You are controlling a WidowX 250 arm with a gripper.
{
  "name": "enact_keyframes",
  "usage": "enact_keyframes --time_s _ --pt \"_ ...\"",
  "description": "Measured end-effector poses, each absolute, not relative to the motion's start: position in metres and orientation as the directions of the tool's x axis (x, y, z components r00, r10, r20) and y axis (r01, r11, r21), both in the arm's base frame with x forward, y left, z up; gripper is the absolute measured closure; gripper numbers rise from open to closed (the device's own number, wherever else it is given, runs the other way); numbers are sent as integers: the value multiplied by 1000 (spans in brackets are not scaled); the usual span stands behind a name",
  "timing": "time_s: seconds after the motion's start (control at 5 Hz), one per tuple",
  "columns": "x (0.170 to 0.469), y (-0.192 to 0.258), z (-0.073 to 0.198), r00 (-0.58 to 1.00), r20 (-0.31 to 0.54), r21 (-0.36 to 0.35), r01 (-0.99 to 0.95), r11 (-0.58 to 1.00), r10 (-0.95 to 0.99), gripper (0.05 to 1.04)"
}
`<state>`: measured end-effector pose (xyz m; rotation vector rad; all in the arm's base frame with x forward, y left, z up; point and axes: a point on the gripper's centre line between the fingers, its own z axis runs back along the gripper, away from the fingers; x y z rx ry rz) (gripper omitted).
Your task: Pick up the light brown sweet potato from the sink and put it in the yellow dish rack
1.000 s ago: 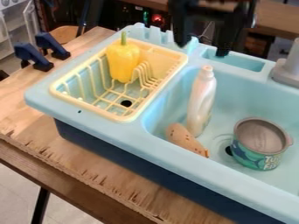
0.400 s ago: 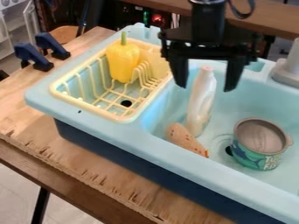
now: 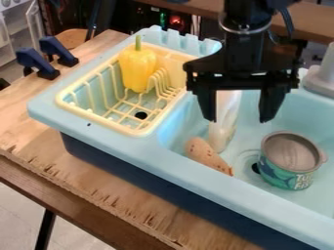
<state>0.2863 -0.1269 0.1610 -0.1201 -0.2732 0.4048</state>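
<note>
- Camera view: the white bottle [image 3: 225,117] stands in the sink [image 3: 225,190], close to upright; being tall and narrow, it could tip if one side of the pincer [image 3: 237,120] knocked it or came down on its top.
- A pinch off the bottle's middle could make it twist or slip, since its sides look smooth and rounded.
- The pincer is spread, pinching nothing; the bottle shows between its two sides, nearer the left one, its top hidden behind the pincer. Whether the two touch, I cannot tell.
- By the bottle's foot, on the near left, lies a brown spotted toy [image 3: 205,155]; crowding there could get it nudged or make the bottle lean.
- Right of them sits an open can [image 3: 287,163], which a wide swing rightward might bump.
- Farther left, a yellow pepper [image 3: 137,69] stands in the dish rack [image 3: 98,120], well apart from the pincer.
</note>
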Motion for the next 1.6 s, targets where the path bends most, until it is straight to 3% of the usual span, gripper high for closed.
enact_keyframes --time_s 1.0,1.6 --pt "269 -108 120 771 114 -113 -617 779 627 81" --pt "278 -105 96 642 122 -93 -752 653 757 81"
